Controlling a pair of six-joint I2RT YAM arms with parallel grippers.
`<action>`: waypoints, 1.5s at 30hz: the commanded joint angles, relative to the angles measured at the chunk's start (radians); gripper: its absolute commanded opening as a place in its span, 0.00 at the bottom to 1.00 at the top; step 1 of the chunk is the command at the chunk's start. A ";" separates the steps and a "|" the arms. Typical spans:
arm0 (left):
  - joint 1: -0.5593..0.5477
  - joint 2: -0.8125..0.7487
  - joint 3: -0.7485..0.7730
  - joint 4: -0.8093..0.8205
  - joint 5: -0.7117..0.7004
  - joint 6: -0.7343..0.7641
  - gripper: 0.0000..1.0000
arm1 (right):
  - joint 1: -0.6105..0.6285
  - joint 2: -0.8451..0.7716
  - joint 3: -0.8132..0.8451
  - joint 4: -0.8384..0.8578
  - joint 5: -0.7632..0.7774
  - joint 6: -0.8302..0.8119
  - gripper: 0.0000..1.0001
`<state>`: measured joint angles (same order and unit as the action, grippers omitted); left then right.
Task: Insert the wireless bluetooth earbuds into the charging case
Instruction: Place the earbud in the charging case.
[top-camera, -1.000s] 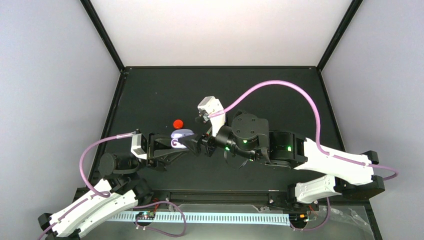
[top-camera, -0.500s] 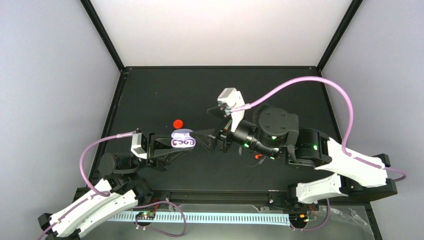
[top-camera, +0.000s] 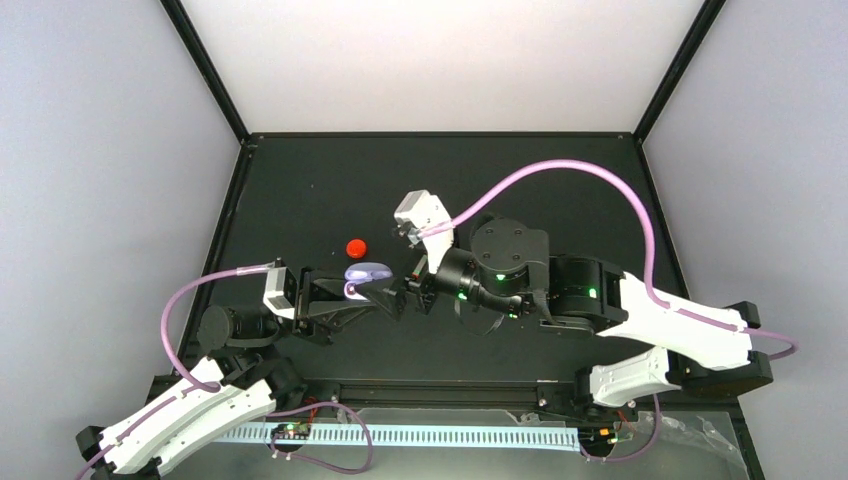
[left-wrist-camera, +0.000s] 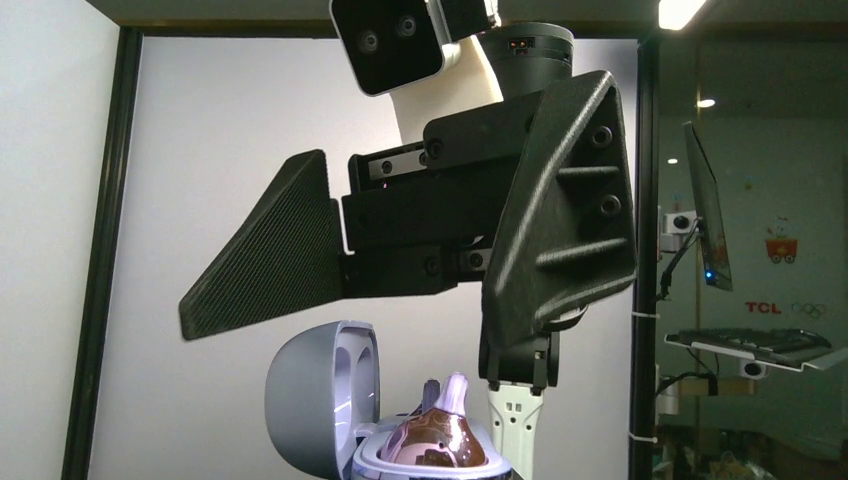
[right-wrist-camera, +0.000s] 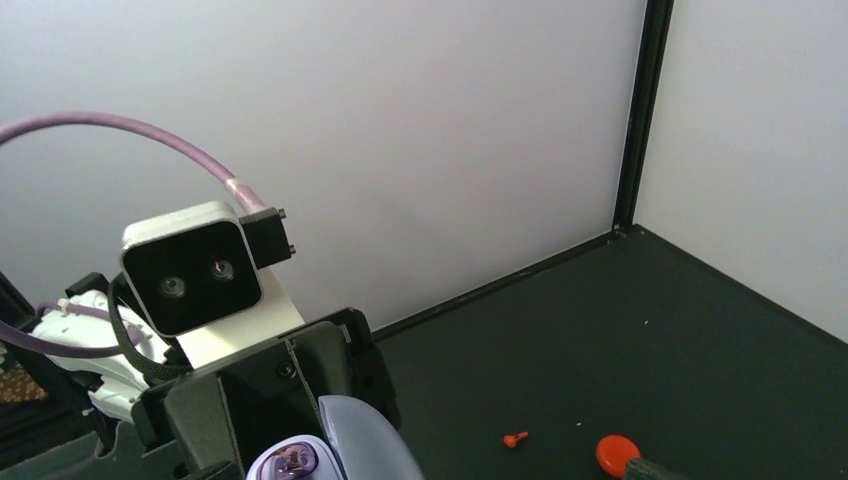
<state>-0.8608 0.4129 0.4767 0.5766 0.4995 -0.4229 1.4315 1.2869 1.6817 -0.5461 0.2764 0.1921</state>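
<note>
left jaws on charging case (top-camera: 366, 273), inside table (top-camera: 560, 190) edges

Pale lavender rounded charging case (top-camera: 367, 272): sits open at nine o'clock from the table's (top-camera: 560, 180) middle, lid (left-wrist-camera: 318, 400) hinged up at twelve o'clock of the base. Glossy purple earbud (left-wrist-camera: 441, 436): rests in a well, stem toward twelve.
</note>
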 joint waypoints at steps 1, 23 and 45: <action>-0.003 0.001 0.025 0.027 0.020 -0.013 0.01 | 0.006 0.019 0.014 -0.001 -0.003 0.000 1.00; -0.004 -0.010 0.012 0.029 0.019 -0.013 0.02 | 0.003 0.015 -0.002 0.029 0.086 0.041 1.00; -0.003 0.002 0.066 0.025 0.025 -0.007 0.02 | 0.003 0.034 -0.061 -0.033 0.062 0.082 1.00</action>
<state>-0.8608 0.4126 0.4770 0.5659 0.5140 -0.4236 1.4311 1.3094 1.6463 -0.5247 0.3317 0.2684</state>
